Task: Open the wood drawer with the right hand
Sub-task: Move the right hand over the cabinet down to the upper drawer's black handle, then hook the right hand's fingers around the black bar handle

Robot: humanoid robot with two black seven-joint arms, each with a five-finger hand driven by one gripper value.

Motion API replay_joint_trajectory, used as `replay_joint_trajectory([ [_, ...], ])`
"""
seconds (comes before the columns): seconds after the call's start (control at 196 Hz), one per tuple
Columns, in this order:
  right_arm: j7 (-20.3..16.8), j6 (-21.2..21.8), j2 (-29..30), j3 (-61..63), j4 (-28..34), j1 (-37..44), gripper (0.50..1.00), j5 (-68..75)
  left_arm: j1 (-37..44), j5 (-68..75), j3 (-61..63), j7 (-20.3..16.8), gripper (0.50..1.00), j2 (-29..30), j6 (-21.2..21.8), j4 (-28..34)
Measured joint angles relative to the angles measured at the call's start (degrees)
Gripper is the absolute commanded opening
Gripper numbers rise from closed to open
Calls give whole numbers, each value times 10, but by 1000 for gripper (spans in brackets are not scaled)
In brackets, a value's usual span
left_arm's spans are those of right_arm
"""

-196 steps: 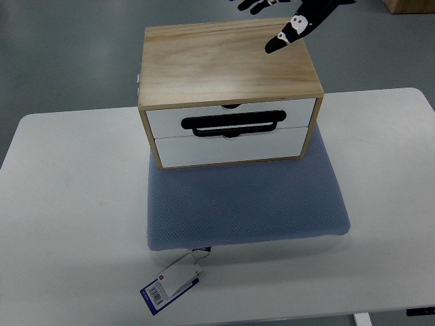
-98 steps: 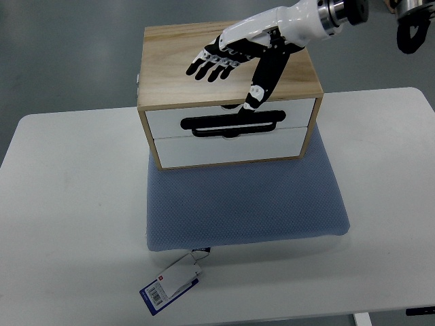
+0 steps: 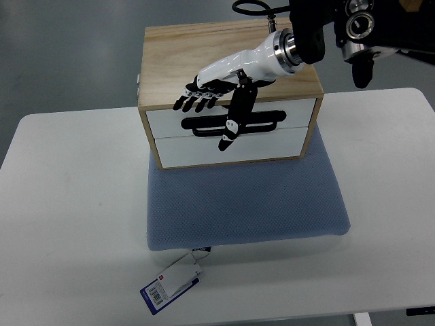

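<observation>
1. White table [image 3: 68, 204] carries a blue mat [image 3: 245, 204].
2. Wood drawer [image 3: 228, 122] unit sits on the mat's far end, both white fronts flush and closed.
3. Right hand [image 3: 217, 85] hovers over the unit's front edge, fingers [image 3: 194, 102] spread and holding nothing, thumb pointing down across the black handle [image 3: 231, 124].
4. Tag [image 3: 170, 284] lies near the table's front edge.
</observation>
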Motion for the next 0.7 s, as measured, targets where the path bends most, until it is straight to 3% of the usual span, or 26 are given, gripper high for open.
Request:
replay_joint_trajectory([
  [0.326, -29, -59, 12, -29, 0, -8, 915, 40, 0, 0, 0, 0, 1000, 0, 0, 0],
  [0.702, -45, -67, 12, -66, -1, -12, 915, 51, 0, 0, 0, 0, 1000, 0, 0, 0],
])
